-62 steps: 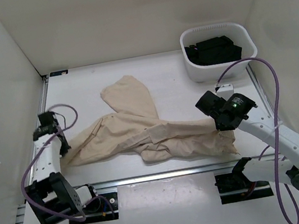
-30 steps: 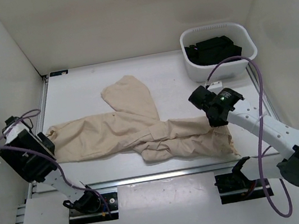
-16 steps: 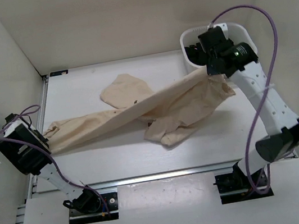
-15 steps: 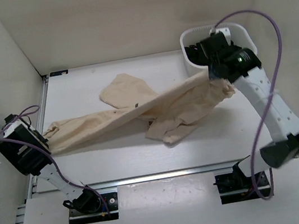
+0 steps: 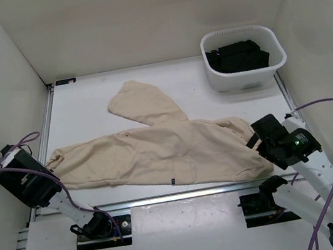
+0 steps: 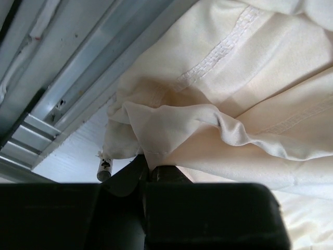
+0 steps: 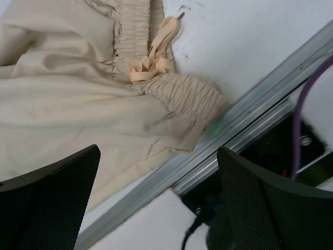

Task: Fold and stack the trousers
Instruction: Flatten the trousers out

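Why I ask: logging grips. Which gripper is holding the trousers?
The left gripper: it pinches a bunch of the trousers at a leg end. The right gripper hangs open over the waistband, holding nothing.

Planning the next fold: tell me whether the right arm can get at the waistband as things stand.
Probably yes. The right gripper hangs open just above the waistband of the trousers, with nothing between them. The metal rail lies close beside the waistband, though.
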